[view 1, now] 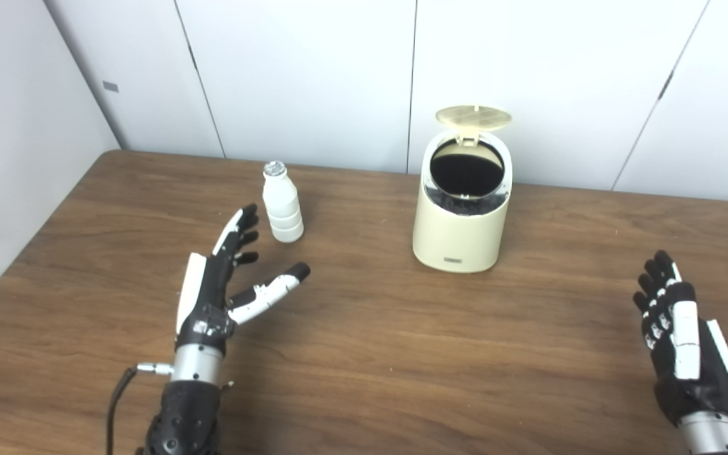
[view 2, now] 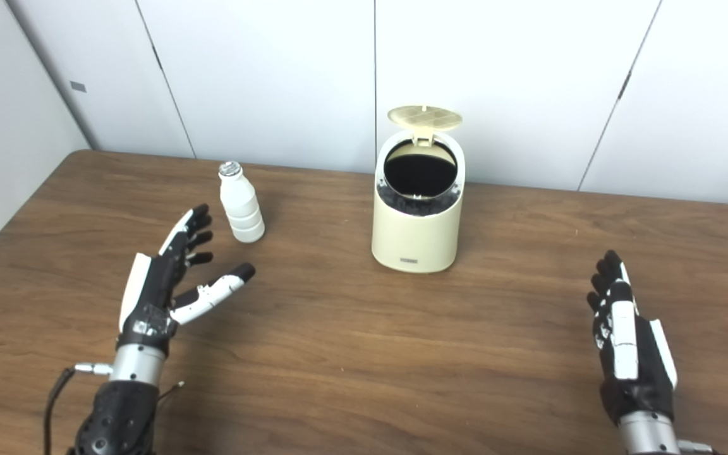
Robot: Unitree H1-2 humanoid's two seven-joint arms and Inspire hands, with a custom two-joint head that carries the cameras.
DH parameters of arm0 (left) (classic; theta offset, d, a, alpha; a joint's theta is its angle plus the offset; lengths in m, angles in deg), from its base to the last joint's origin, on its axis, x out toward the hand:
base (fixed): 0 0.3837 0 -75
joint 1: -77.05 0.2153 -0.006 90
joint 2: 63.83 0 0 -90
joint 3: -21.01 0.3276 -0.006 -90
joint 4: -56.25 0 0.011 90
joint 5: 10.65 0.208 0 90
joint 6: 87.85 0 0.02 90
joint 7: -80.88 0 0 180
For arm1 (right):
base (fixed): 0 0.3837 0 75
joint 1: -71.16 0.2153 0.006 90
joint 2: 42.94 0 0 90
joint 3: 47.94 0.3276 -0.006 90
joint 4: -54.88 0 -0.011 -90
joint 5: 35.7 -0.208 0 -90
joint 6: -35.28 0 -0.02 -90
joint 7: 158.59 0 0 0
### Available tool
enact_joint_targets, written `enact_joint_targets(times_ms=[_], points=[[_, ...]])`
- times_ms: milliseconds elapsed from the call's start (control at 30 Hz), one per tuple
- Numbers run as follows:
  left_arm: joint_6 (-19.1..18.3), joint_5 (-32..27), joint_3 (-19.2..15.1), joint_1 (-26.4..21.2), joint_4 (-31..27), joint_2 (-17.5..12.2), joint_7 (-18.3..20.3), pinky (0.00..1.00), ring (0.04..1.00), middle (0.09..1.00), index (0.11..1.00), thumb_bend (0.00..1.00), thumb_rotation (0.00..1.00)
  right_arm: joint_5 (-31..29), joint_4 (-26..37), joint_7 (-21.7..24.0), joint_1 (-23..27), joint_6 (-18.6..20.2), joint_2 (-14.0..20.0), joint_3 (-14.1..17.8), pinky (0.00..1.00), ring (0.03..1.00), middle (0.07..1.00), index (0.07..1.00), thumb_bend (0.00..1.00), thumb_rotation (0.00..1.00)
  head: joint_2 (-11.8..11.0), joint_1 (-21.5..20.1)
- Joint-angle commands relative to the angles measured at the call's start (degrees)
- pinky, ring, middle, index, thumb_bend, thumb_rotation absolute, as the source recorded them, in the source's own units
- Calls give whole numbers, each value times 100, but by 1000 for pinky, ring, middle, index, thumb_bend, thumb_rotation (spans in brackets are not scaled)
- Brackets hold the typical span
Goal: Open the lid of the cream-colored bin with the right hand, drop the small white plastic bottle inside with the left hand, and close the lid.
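Bin [view 1: 462, 215] stands on the counter [view 1: 364, 354], lid [view 1: 473, 117] raised; bottle [view 1: 282, 202] upright to its left. Left hand [view 1: 222, 284], fingers spread, empty, sits near the bottle. Right-eye view: right hand [view 2: 629, 341] well right of bin, apparently open, holding nothing.
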Motion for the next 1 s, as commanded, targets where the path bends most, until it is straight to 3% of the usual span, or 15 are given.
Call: enact_joint_targets(times_ms=[0, 100, 333, 467, 633, 967], points=[[-249, 342, -35, -195, -227, -109, -53, 744, 883, 917, 945, 916, 420, 10, 233, -62, 115, -65, 40, 18, 1000, 1000, 991, 994, 620, 1000, -4, -1], [-556, 608, -45, -343, -212, -264, 16, 747, 883, 918, 942, 937, 423, 9, 244, -66, 116, -43, 28, 6, 1000, 1000, 988, 995, 623, 1000, -23, 7], [-849, 1102, 78, -698, 184, -684, 117, 710, 917, 986, 969, 935, 426, -67, 370, -49, 133, 37, 8, -31, 1000, 1000, 977, 996, 615, 1000, -13, -13], [-733, 1154, 97, -983, 615, -818, 26, 688, 913, 988, 964, 927, 377, 1, 417, -47, 104, 60, 58, -56, 1000, 1000, 965, 994, 646, 1000, 17, -2], [-790, 1249, 215, -1377, 1120, -1020, 97, 781, 948, 977, 962, 942, 386, 36, 460, -29, 74, 129, 110, -70, 1000, 1000, 965, 996, 652, 1000, 56, -16], [-653, 1330, 648, -2109, 2023, -1475, 191, 741, 914, 928, 927, 953, 405, 99, 417, -41, 52, 127, 151, -104, 1000, 1000, 963, 996, 653, 1000, 98, -22]])
